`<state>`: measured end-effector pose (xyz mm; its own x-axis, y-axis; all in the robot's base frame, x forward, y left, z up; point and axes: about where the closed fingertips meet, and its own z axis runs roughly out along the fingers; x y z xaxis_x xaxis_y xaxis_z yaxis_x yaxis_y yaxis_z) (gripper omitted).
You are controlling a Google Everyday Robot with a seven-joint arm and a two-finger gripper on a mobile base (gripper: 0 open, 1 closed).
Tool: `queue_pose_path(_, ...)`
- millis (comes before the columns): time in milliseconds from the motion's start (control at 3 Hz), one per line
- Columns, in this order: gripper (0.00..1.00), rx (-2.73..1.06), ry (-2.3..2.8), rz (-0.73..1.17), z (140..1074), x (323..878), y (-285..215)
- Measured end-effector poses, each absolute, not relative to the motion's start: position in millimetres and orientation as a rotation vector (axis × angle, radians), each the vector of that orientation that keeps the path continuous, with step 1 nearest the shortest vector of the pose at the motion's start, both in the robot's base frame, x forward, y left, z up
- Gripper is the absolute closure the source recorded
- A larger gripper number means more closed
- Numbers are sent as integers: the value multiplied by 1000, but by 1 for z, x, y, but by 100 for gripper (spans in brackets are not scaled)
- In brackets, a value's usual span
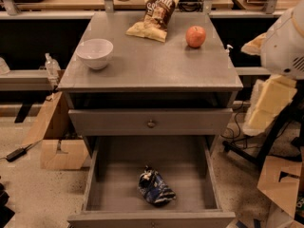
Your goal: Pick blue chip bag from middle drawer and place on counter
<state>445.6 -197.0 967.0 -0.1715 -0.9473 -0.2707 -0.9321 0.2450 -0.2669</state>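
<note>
The blue chip bag (156,188) lies crumpled on the floor of the open middle drawer (107,184), a little right of centre and near the front wall. The grey counter (152,63) tops the cabinet above it. The drawer above, with a small round knob (151,124), is closed. White and cream parts of my arm (280,56) show at the right edge, beside the counter's right side and well above the bag. The gripper itself is in view there.
On the counter stand a white bowl (95,52) at the left, a tan-and-brown chip bag (154,17) at the back and a red apple (195,36) at the back right. Cardboard boxes (57,146) sit on the floor left; cardboard (280,184) is at the right.
</note>
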Motion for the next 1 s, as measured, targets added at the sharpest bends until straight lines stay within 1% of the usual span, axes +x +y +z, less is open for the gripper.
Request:
queue_pose_path(333,0,-1737,2046,126,911,452,-167)
queue_pose_path(667,0,-1676,1972,304,847,453,-133)
queue_pose_path(1000,0,-1550,1914,435,779,458,-101)
